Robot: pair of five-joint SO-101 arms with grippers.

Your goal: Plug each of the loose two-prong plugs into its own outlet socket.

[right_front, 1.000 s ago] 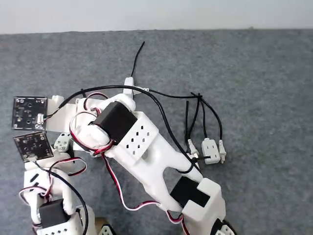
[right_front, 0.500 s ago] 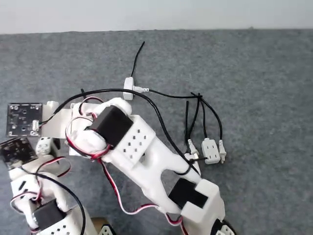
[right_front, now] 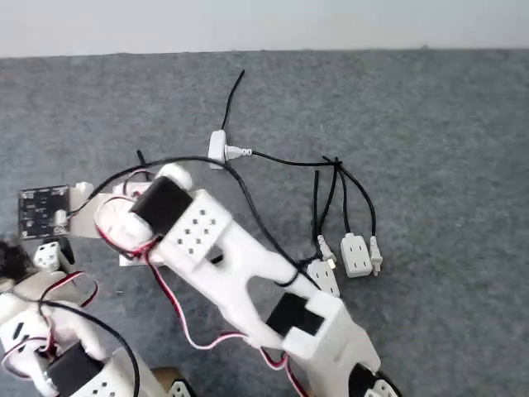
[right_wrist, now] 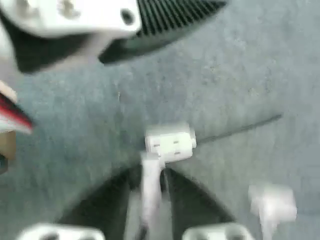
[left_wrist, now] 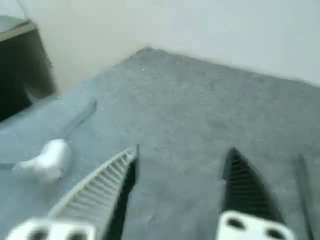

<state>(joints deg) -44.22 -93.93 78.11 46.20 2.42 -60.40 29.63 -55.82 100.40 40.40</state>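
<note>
Grey felt table (right_front: pixel 446 124) carries white outlet sockets (right_front: pixel 357 255), loose plugs (right_front: pixel 376 256) and black cords (right_front: pixel 289 160).

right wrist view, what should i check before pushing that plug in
1. Grip: the right gripper has its jaws shut on the white plug: ok.
2. Target: the outlet socket sits just ahead of the plug's tip: ok.
3. Prongs lined up with the slots: cannot tell, blurred.
4. Other arm: the left gripper has its jaws open with nothing between them: ok.
5. All plugs seated: not ok. In the high view a loose plug lies beside a second socket.
</note>
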